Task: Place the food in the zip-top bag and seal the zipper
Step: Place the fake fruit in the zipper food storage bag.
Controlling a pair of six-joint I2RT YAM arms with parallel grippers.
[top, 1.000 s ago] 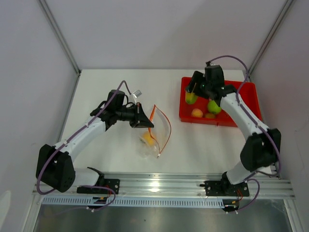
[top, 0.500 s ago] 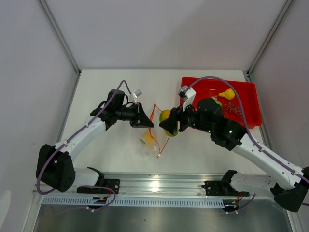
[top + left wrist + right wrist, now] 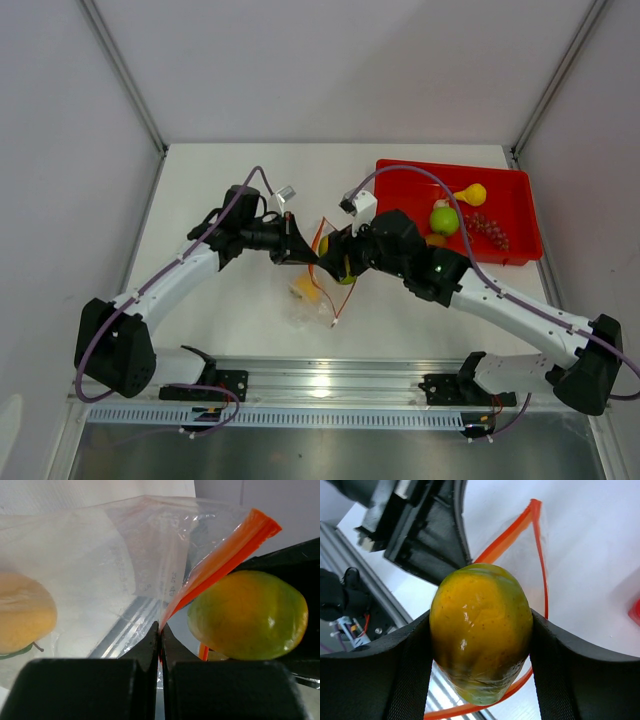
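Both reaching inward: left gripper pinches zipper, right gripper clamps mango at bag mouth.

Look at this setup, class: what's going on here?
The left gripper pinches the zipper strip of the bag, holding its mouth open. The right gripper holds a mango at that opening. One orange fruit lies in the bag; an apple, pear and grapes sit in the red tray.
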